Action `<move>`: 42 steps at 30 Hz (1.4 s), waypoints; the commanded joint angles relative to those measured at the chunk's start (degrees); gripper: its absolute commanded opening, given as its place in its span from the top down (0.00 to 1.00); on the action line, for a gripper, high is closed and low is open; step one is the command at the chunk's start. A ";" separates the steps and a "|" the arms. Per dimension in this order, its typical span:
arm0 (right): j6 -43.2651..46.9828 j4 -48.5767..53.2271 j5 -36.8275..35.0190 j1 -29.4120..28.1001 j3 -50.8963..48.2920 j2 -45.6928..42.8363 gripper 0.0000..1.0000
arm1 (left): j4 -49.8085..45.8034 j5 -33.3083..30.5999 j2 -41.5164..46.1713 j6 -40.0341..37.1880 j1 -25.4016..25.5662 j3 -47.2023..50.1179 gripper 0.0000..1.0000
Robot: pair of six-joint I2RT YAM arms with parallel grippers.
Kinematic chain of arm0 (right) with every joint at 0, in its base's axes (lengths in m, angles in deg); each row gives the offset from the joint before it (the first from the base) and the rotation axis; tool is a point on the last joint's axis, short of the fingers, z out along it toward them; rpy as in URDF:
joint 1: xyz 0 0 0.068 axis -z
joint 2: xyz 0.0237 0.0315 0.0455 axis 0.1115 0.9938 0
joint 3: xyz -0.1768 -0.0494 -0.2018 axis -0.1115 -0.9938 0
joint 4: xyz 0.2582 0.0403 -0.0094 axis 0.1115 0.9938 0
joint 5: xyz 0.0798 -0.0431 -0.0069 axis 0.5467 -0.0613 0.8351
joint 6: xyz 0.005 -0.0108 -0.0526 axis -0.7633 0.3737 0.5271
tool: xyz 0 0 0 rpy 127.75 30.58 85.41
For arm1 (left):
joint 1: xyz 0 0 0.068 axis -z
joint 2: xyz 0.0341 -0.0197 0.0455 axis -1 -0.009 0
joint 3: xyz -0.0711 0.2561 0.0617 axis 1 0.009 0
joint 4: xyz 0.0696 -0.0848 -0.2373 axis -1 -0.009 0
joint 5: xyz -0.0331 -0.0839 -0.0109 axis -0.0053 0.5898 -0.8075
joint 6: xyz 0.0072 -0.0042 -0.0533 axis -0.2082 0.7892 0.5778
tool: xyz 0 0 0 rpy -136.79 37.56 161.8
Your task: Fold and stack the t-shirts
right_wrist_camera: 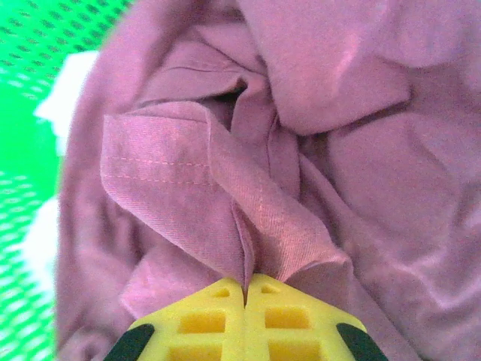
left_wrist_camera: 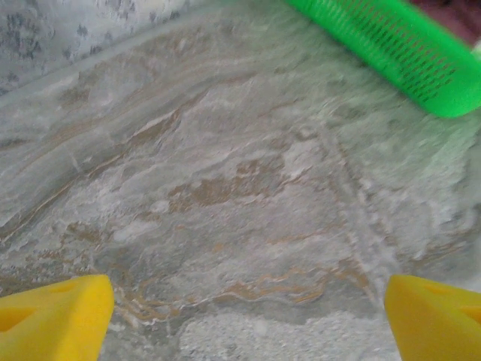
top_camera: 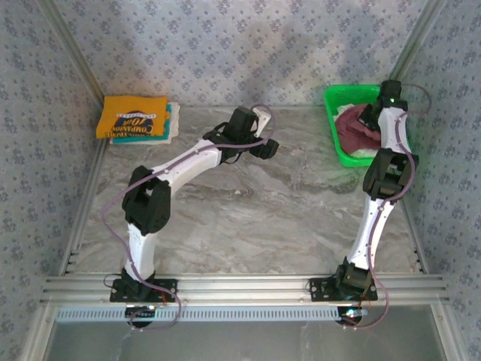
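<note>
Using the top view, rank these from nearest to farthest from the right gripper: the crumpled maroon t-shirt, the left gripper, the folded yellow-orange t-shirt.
1. Crumpled maroon t-shirt: in the green plastic mesh basket at far right, pinched by the right gripper.
2. Left gripper: open, near the middle, left of the basket.
3. Folded yellow-orange t-shirt: top of the stack, far left corner.

On marble-pattern table (top_camera: 285, 203): folded t-shirt stack (top_camera: 135, 118), yellow-orange one on top, far-left corner; green mesh basket (top_camera: 331, 120) far-right corner, well apart.
</note>
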 commanded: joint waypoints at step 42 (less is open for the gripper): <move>1.17 -24.47 0.73 -41.88 -38.53 -33.49 0.47 | 19.44 9.08 46.22 7.10 -12.98 63.22 0.23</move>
